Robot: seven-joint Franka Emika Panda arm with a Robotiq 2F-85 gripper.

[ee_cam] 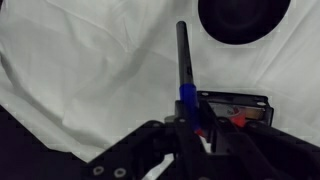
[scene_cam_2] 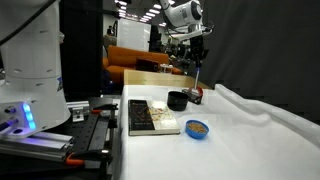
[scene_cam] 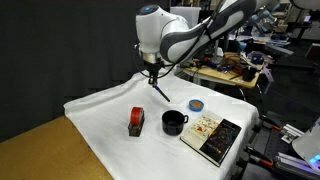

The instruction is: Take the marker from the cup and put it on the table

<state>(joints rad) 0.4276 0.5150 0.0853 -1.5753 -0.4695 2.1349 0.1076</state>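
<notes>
The tool (scene_cam: pixel 153 76), clamped on the marker (scene_cam: pixel 160 88), hangs clear of the cup (scene_cam: pixel 174 122); the next move likely calls for lowering to the bare bench (scene_cam: pixel 105 110) and releasing.

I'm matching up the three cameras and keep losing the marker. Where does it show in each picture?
Exterior view: the marker is upper centre, slanting down from the gripper, above and left of the cup.
Exterior view: the marker is right of centre, near upright, just right of the cup.
Wrist view: the marker is in the centre, pointing up the picture, with the cup at top right.
Shared landmark: the cup.
</notes>
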